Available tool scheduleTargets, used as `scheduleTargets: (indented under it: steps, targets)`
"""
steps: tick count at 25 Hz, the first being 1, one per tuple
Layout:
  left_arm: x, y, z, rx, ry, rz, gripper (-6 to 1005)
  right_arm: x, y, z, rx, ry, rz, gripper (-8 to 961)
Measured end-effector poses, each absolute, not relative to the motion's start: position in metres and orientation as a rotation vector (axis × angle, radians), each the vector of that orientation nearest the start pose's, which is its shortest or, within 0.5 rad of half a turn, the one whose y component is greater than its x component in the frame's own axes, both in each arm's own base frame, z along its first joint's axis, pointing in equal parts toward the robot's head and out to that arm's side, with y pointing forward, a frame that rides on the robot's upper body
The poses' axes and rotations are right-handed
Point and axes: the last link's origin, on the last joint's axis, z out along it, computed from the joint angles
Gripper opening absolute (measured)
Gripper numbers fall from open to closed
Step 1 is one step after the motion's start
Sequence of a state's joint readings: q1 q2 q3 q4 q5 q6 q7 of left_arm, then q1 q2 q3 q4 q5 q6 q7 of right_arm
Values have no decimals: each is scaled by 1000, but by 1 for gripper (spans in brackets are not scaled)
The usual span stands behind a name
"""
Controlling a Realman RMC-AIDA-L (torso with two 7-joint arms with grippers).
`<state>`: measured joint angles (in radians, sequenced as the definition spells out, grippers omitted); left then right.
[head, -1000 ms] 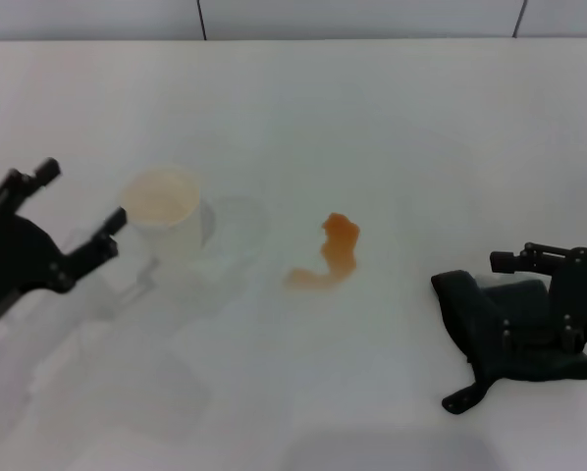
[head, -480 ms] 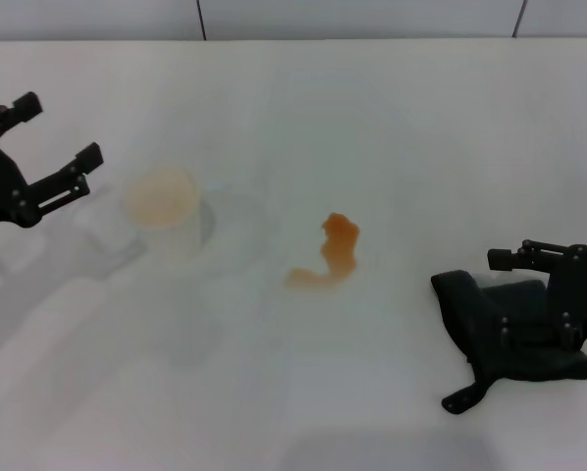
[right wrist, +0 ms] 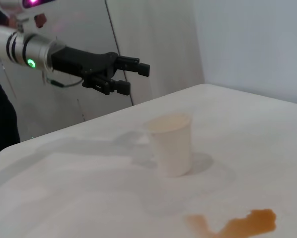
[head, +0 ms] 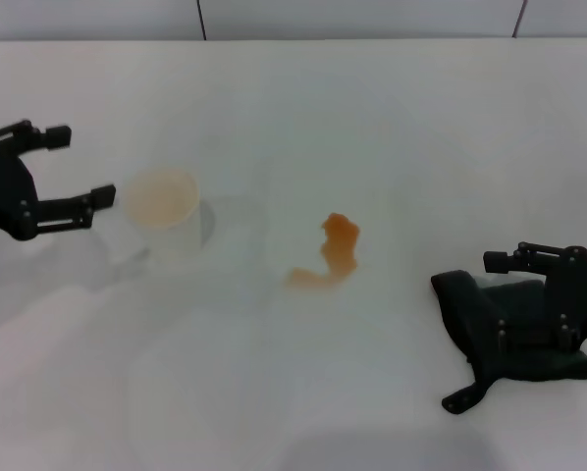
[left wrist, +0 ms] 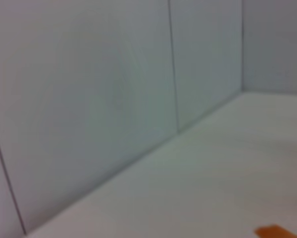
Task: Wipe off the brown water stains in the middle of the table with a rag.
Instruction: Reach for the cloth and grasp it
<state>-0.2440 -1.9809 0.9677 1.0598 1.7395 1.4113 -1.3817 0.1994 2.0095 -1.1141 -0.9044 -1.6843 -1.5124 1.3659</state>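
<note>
The brown water stains [head: 334,254] form a small hooked orange-brown puddle in the middle of the white table [head: 392,128]. They also show in the right wrist view [right wrist: 236,223] and at the edge of the left wrist view [left wrist: 277,231]. The black rag [head: 505,339] lies crumpled at the right front, a loop tab at its near corner. My right gripper [head: 514,285] rests over the rag's far side, black against black. My left gripper [head: 82,165] hovers open and empty at the far left, seen too in the right wrist view [right wrist: 133,78].
A white paper cup [head: 162,210] stands upright left of the stains, just right of my left gripper; the right wrist view shows the cup [right wrist: 171,145] as well. A grey panelled wall [head: 352,18] runs behind the table.
My left gripper has drawn back from the cup, moving left and up, and turned so its fingers point right. The right gripper and rag have barely shifted.
</note>
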Motion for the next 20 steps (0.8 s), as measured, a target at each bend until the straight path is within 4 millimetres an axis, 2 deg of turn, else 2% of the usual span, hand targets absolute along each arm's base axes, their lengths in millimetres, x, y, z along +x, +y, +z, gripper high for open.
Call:
scheduleTargets:
  steps: [6, 11, 20]
  targets:
    - [-269, 311, 89, -2634, -355, -368, 887, 293, 272, 18, -2739, 553, 591, 755]
    - [-267, 307, 99, -2625, -361, -401, 888, 293, 275, 20, -2751, 636, 536, 754]
    - [-266, 303, 98, -2657, -369, -415, 888, 286, 278, 23, -2798, 744, 374, 753]
